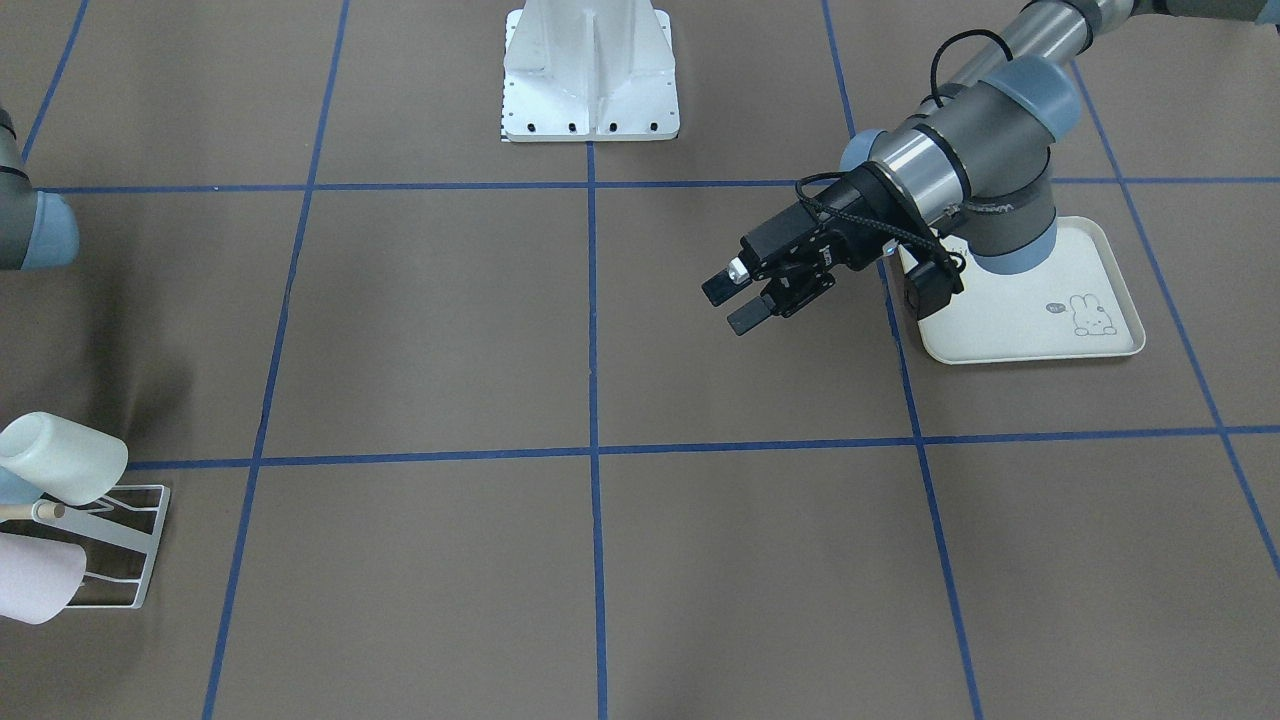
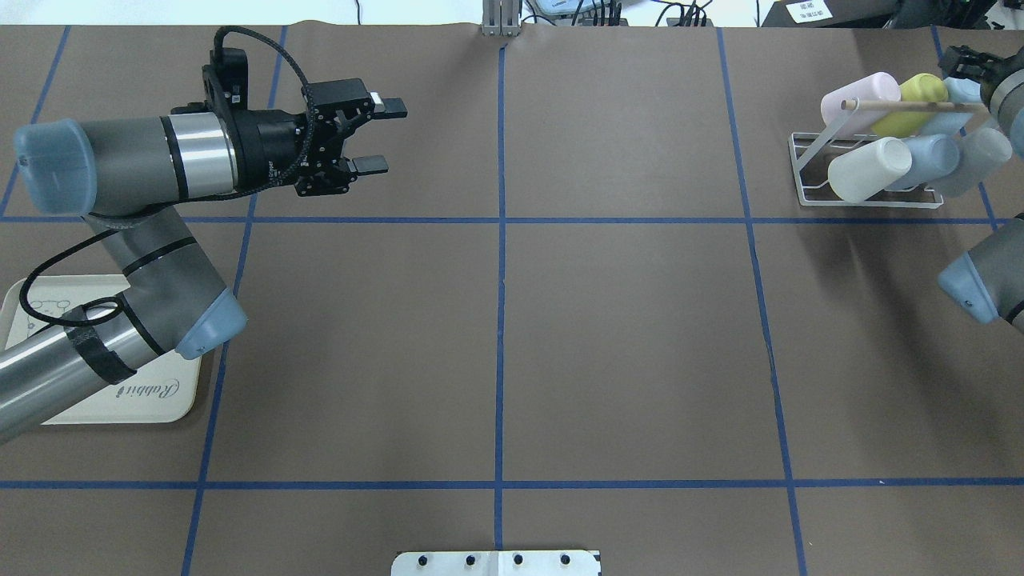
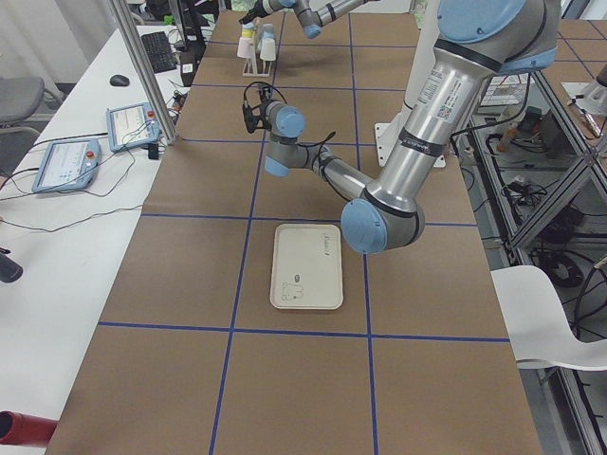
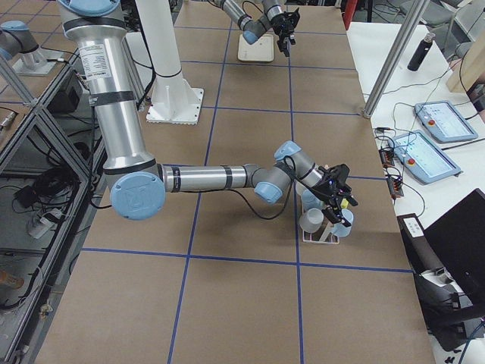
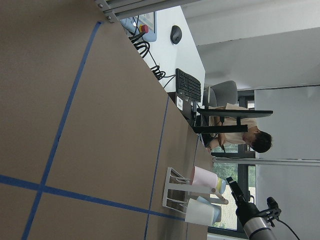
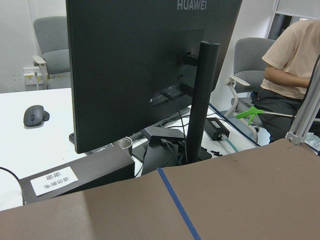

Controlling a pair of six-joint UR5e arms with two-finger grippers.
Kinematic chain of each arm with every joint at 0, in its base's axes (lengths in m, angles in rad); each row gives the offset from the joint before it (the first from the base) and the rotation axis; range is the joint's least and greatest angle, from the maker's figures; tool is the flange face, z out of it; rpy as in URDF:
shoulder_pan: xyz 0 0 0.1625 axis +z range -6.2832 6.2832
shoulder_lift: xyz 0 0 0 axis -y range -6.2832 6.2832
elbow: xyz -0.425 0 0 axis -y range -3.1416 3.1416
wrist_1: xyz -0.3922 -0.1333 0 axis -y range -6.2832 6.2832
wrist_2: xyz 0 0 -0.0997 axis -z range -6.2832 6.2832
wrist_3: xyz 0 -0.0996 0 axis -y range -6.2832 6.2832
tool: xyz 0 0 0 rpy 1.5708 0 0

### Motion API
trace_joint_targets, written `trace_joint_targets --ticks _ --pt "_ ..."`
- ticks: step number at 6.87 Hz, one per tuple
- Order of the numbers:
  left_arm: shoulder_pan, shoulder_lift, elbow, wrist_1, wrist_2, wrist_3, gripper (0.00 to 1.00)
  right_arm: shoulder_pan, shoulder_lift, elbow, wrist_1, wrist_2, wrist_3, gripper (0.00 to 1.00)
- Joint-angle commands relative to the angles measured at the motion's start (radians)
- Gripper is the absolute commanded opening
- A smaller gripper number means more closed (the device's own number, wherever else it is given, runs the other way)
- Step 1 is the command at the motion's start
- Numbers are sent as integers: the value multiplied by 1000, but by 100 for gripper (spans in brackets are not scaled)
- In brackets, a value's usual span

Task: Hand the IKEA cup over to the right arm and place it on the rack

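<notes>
1. At the counter's far right corner, as you see it from overhead, the rack (image 2: 808, 172) stands on its white wire base. Its wooden dowel (image 2: 904, 104) runs across the top.
2. Six cups (image 2: 868, 168) lie slanted on the prongs in two rows. Pink, yellow-green and pale blue are at the back; white, blue-grey and grey are in front. You cannot tell from these views which one is the task's own cup.
3. Your right pincer (image 2: 968, 62) sits at the outer end of the back row, just over the pale blue cup (image 2: 956, 92). The edge of the overhead view cuts most of it off. Its jaws stand wide open and do not grip anything.
4. Your left pincer (image 2: 386, 136) hovers above the counter (image 2: 624, 336) on the far left, well apart from the rack. It lies level and points toward the middle line. Its jaws are spread wide with nothing between them.
5. Your cream rabbit-print tray (image 2: 160, 400) lies flat on the counter beneath the left arm's elbow.
6. Your right wrist camera looks past the counter's edge at the back of a dark monitor (image 6: 150, 65). A seated person (image 6: 290, 65) in a beige shirt is off to its side.
</notes>
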Motion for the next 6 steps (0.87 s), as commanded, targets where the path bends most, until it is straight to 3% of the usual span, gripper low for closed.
trace_joint_targets --ticks 1,3,5,6 --pt "-66 48 17 26 -45 163 100 1 18 51 0 76 -30 100" --pt "-239 53 42 274 -240 495 100 44 21 65 -2 173 -250 100" --pt "-382 123 76 495 -322 981 100 239 21 67 -32 540 -550 100" --pt "-454 151 73 634 -320 1206 100 316 19 74 -113 665 -700 100"
